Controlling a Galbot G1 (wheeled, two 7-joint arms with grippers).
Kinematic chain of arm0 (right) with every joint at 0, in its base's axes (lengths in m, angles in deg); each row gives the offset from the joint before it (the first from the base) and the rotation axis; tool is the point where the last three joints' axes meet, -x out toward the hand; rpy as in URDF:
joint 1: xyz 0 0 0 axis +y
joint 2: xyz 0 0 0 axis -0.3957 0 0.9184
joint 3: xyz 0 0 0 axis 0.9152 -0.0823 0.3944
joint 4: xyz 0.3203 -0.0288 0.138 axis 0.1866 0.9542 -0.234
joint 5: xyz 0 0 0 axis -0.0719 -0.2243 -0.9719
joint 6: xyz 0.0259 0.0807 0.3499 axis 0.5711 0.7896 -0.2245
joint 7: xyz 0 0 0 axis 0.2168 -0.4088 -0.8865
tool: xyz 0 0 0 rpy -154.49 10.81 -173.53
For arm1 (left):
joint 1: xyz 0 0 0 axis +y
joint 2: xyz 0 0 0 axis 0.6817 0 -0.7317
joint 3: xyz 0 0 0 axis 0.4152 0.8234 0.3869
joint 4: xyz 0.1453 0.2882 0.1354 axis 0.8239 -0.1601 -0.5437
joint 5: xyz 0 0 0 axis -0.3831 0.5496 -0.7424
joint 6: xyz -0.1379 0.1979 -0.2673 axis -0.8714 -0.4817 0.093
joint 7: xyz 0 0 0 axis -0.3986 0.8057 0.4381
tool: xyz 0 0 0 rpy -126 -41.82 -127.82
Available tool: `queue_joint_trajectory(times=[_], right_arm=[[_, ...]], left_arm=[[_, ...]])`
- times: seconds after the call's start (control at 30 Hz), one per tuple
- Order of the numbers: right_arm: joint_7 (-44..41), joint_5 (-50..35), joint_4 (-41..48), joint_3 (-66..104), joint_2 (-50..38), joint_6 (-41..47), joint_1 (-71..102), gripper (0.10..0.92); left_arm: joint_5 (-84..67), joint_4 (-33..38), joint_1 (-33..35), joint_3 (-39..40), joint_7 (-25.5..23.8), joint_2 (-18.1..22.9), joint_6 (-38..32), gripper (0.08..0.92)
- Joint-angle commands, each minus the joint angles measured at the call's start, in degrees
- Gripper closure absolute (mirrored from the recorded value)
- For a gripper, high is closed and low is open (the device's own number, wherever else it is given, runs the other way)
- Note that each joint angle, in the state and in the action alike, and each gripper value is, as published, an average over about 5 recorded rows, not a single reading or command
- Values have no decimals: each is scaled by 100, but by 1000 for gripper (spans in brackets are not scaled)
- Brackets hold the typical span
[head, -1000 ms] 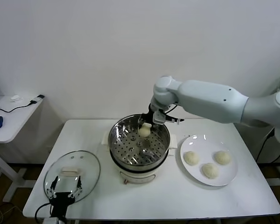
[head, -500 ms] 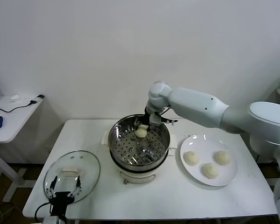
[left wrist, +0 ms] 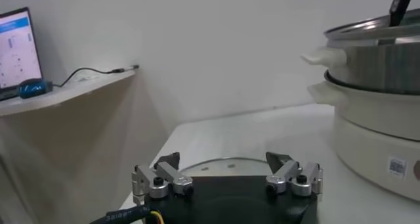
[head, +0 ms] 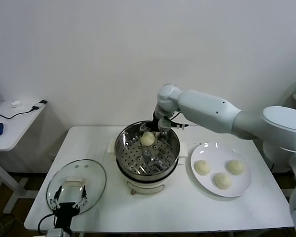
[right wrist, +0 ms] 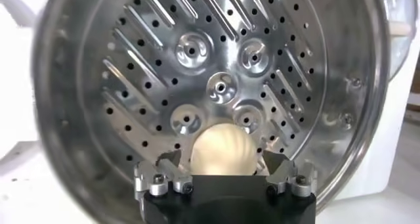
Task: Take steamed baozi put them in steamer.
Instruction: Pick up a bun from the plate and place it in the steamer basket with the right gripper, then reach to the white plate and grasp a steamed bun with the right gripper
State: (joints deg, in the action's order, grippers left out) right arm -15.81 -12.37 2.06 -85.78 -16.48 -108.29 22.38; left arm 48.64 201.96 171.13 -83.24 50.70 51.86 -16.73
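The steamer [head: 124, 150] stands mid-table, a shiny steel pot with a perforated tray [right wrist: 197, 67] on a white base. One baozi [head: 147, 138] lies on the far part of the tray. My right gripper [head: 157, 129] hangs over it inside the pot. In the right wrist view the gripper [right wrist: 220, 159] is open, its fingertips [right wrist: 167, 161] a little apart from the bun [right wrist: 222, 150] on both sides. Three more baozi [head: 202, 167] [head: 235, 166] [head: 222, 180] sit on the white plate [head: 213, 149] to the right. My left gripper [head: 67, 201] is parked open at the front left.
A round glass lid [head: 76, 181] lies flat at the table's front left under the left gripper [left wrist: 226, 163]; it also shows in the left wrist view [left wrist: 197, 169]. The steamer's side [left wrist: 374, 67] rises beyond it. A side table [head: 10, 123] with cables stands at far left.
My right gripper has moved slightly left and deeper over the steamer's far side, and the baozi has shifted left with it. The left arm and the plate's buns have not moved.
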Motion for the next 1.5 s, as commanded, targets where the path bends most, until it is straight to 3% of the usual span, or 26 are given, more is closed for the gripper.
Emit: queue_joint_trajectory(times=[0.03, 0.13, 0.2, 0.33, 0.5, 0.7, 0.97, 1.5], right_arm=[[-653, -2589, -647, -616, -1102, 845, -1276, 203], [-737, -3983, -698, -1410, -1589, 1840, -1909, 203], [-803, -4365, -718, -1894, -1939, 2469, -2208, 203], [-720, -4233, -989, -2662, -2696, 3176, -2452, 203], [-180, -4084, -1927, -3114, -3568, 4335, -2120, 203], [392, -4283, -2661, -2929, -3913, 5433, -1377, 203], [686, -4018, -2457, -2033, -3762, 5897, -82, 203], [933, -3687, -1167, -591, -3032, 5990, 1540, 203]], left_arm=[[9, 8, 1, 15, -3, 4, 4, 177], [25, 16, 2, 46, -6, 9, 4, 177], [31, 24, 0, 58, -7, 7, 2, 177], [16, 43, -13, 50, -5, -4, -5, 177], [-12, 18, -96, 15, -3, -4, -5, 177], [-14, -27, -129, 13, -7, 30, -15, 177], [-2, -45, -102, 18, -10, 92, -42, 177], [46, -59, 13, 42, 2, 161, -99, 177]])
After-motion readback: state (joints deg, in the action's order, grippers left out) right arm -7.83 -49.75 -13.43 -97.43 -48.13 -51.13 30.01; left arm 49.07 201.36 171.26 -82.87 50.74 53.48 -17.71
